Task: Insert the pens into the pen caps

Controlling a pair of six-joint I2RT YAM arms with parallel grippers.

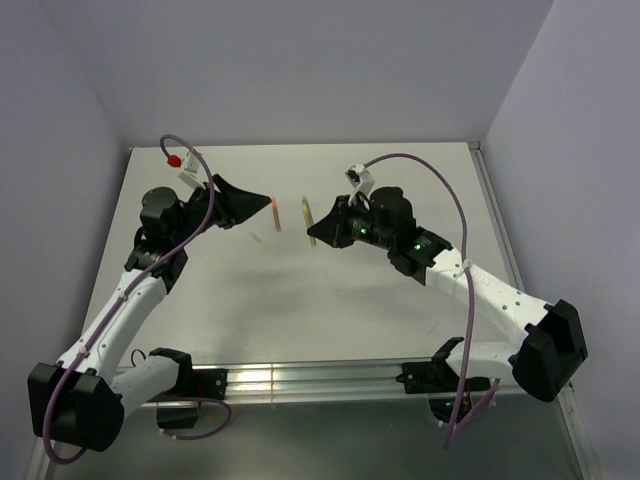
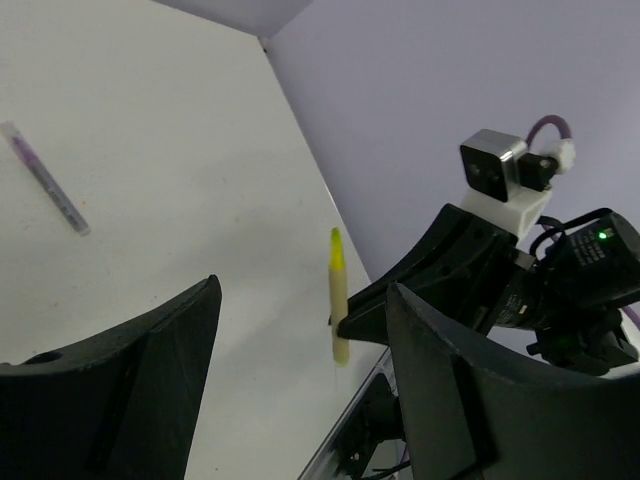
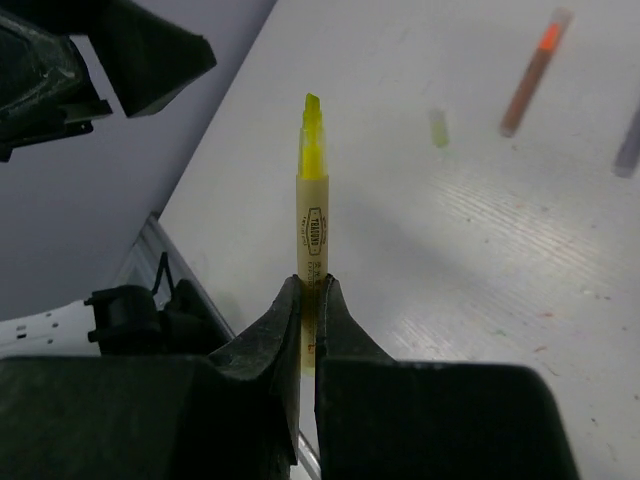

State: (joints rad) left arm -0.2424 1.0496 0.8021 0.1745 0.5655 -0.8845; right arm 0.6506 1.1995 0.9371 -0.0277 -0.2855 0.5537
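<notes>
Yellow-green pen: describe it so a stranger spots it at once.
Over the white table hangs the right tool. It pinches the yellow-green pen. Only this pen is off the table; the orange-red pen and purple pen lie flat.

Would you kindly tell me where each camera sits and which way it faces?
Top external: above and behind the robot, looking down on the table; both arms show.
Left wrist: on the left arm, facing the right arm and the yellow-green pen; own open jaws frame the bottom.
Right wrist: on the right arm, looking past the pen toward the left arm; own jaws shut on it.
Shared: both wrist views show that pen.
</notes>
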